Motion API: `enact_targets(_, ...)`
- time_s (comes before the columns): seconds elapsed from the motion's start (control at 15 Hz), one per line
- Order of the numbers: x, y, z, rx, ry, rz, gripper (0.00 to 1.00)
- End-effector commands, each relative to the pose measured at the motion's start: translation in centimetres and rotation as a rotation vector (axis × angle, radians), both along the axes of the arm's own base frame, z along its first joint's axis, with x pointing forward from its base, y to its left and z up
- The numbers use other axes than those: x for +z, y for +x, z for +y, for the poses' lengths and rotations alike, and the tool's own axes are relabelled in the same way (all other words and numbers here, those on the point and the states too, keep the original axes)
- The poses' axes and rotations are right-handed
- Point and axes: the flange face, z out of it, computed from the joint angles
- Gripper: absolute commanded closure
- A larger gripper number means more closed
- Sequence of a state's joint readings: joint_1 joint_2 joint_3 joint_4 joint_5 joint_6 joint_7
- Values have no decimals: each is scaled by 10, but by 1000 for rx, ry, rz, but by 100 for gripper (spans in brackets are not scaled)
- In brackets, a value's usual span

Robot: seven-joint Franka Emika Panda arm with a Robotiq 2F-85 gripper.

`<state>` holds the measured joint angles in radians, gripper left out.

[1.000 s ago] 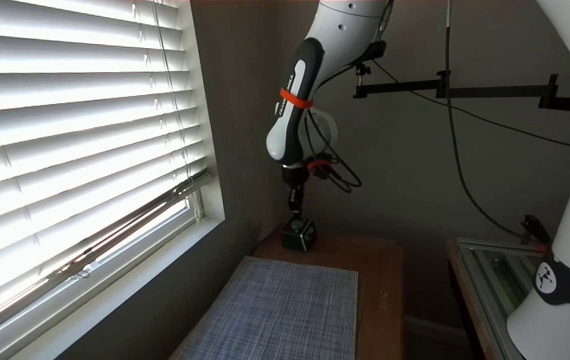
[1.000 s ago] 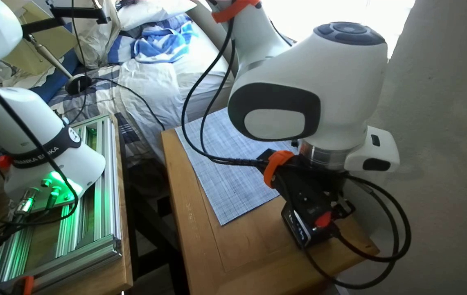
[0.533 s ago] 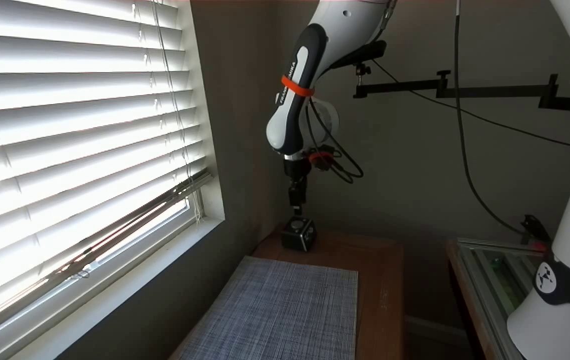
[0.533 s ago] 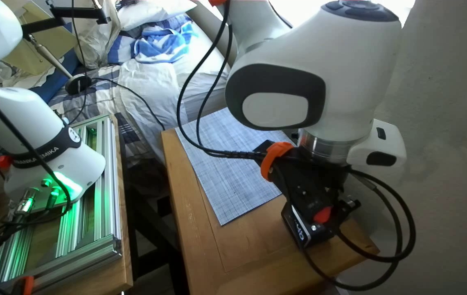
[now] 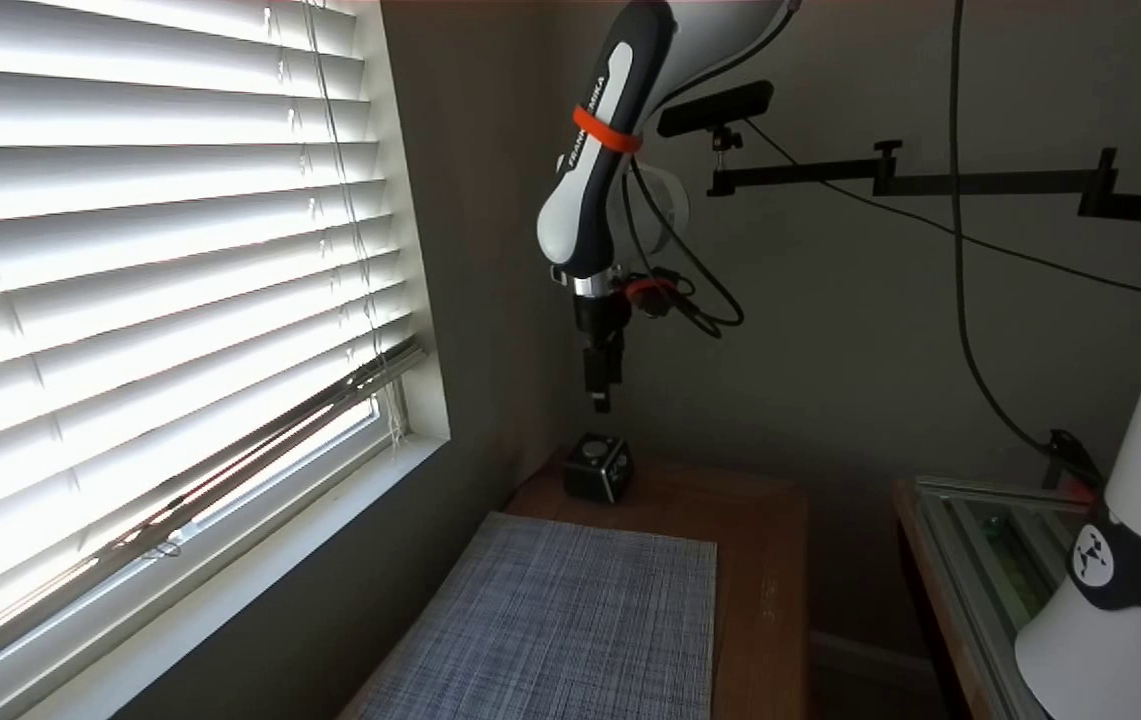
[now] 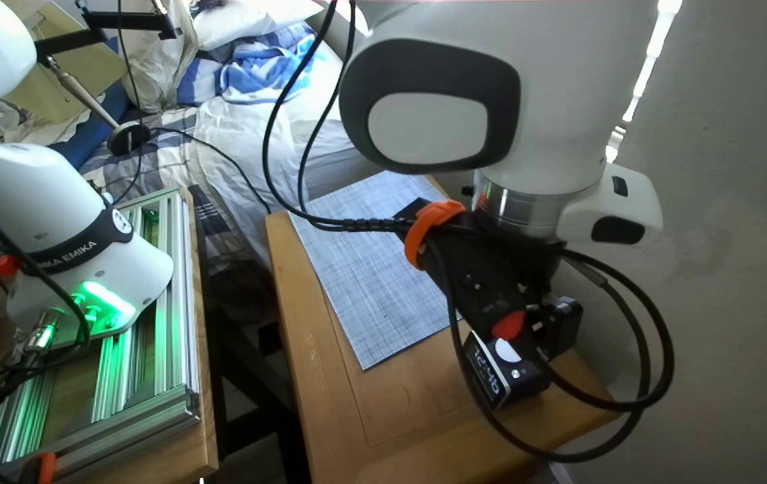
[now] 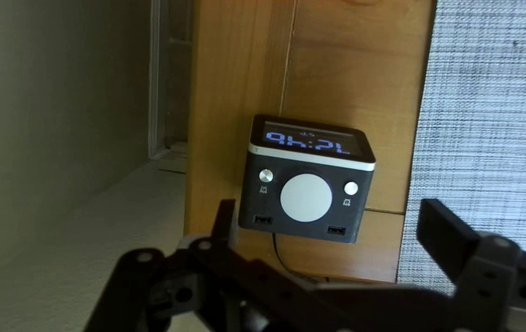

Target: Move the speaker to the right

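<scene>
Tool (image 7: 329,219) spread wide above a boxy, near-black speaker (image 7: 309,169)

The speaker sits upright near one end of the wooden table (image 6: 417,420), whose surface is smooth and orange-brown. A strip of that wood shows between it and the mat (image 7: 484,115), a flat grey weave with straight edges. The speaker is a block with softened corners; a pale metallic line edges its display (image 7: 309,140), where blue-violet digits glow. A thin black cord (image 7: 277,251) leaves its back edge. Above the speaker and apart from it hangs the tool, unclenched, its squared dark fingers (image 7: 446,237) parted wide. The arm (image 6: 578,121) is white and smooth, trimmed in black. In an exterior view a frame (image 6: 181,289) of ridged metal bars lies at the arm's base (image 6: 144,265).

The lower edge of the wrist view cuts off the tool, and its nearest parts are blurred. The cord disappears behind the tool. In an exterior view the black camera (image 6: 477,286) on the arm hides part of the speaker's top. In an exterior view with slatted blinds (image 5: 160,190), cut off at the left, the fingers merge into a single dark shape. In both exterior views the top edge cuts off the arm.

Counted on the speaker: one large round knob (image 7: 306,198), two small round buttons (image 7: 266,175), two narrow slots (image 7: 263,219). The tool has two fingers; one mat shows, and two orange-red bands (image 5: 608,132).
</scene>
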<state>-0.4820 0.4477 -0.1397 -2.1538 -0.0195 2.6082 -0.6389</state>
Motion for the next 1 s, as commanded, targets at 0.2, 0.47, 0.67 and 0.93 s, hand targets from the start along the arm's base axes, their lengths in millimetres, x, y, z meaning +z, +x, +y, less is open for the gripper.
enact_targets(0.2,31,-21,14,-31,-2,20,0)
enact_targets(0.47,42,-29,21,-34,-5,17,0)
enact_targets(0.67,48,-34,25,-28,-16,16,0)
enact_targets(0.93,45,-29,21,-21,-18,3,0)
